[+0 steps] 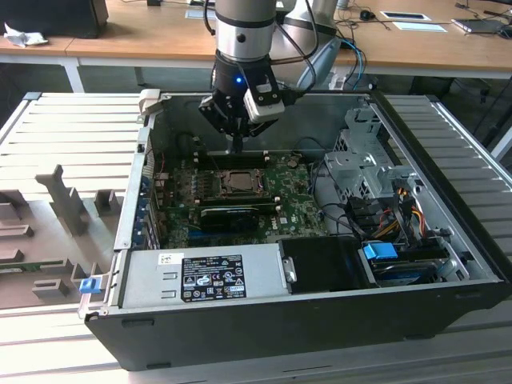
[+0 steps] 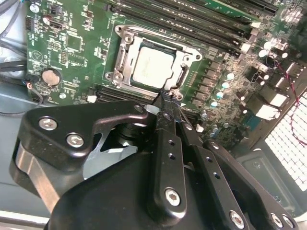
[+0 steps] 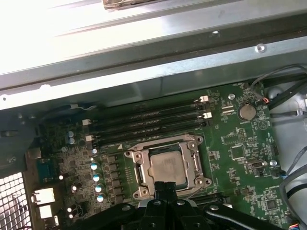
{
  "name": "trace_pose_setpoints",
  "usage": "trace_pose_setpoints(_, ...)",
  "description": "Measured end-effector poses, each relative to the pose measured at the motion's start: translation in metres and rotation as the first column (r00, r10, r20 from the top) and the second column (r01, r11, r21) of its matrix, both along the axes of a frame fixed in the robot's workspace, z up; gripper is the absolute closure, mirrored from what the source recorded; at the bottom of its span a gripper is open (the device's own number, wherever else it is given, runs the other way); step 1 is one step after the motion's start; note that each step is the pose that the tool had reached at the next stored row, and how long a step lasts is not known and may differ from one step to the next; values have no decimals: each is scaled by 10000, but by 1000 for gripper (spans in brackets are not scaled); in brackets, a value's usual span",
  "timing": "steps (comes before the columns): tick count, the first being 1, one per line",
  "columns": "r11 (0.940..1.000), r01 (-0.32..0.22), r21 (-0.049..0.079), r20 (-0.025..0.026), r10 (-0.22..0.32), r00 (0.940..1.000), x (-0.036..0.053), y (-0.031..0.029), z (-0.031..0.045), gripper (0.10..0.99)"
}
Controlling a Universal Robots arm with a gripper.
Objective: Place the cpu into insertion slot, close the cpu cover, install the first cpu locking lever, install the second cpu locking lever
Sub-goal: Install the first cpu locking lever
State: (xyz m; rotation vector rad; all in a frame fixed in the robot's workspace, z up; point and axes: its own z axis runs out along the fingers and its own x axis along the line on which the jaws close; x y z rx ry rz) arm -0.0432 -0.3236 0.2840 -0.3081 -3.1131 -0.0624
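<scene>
The cpu (image 2: 151,67) lies flat in the insertion slot (image 2: 116,76), pale and square on the green board, and shows in both wrist views (image 3: 168,165). The cpu cover (image 2: 127,34), a silver frame, lies down around it, the chip showing through its window. My gripper (image 2: 168,98) hangs just above the socket's edge, its two black fingers pressed together with nothing between them. In the exterior view the gripper (image 1: 238,146) points down inside the open computer case, just behind the socket (image 1: 238,182). How the locking levers stand I cannot tell.
Long black memory slots (image 3: 148,120) run beside the socket. A long black card (image 1: 232,214) lies in front of it. A grey power supply (image 1: 200,276) fills the case front. Cables and a drive cage (image 1: 376,184) crowd the exterior view's right. A coin battery (image 3: 247,111) sits nearby.
</scene>
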Motion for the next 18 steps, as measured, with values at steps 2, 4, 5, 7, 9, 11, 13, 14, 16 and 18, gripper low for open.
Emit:
trace_pose_setpoints(2, 10000, -1, 0, -1, 1, 10000, -44, 0, -3, 980)
trace_pose_setpoints(4, 10000, -24, 13, 1, 24, 10000, -93, 0, -22, 980)
trace_pose_setpoints(5, 9994, -335, 12, 0, 335, 9994, -94, 0, -36, 980)
trace_pose_setpoints(7, 9949, -1009, 12, 0, 1009, 9949, -94, 0, -68, 980)
trace_pose_setpoints(9, 9928, -1199, 13, 3, 1199, 9928, -102, 0, -94, 980)
trace_pose_setpoints(11, 9924, -1227, 11, 12, 1227, 9924, -138, 0, -113, 980)
trace_pose_setpoints(13, 9923, -1238, 9, 22, 1238, 9923, -207, 0, -135, 980)
trace_pose_setpoints(14, 9923, -1240, 8, 26, 1240, 9923, -244, 1, -146, 980)
trace_pose_setpoints(16, 9922, -1247, 7, 33, 1247, 9922, -308, 1, -163, 980)
trace_pose_setpoints(18, 9920, -1261, 8, 48, 1261, 9920, -407, 2, -186, 980)
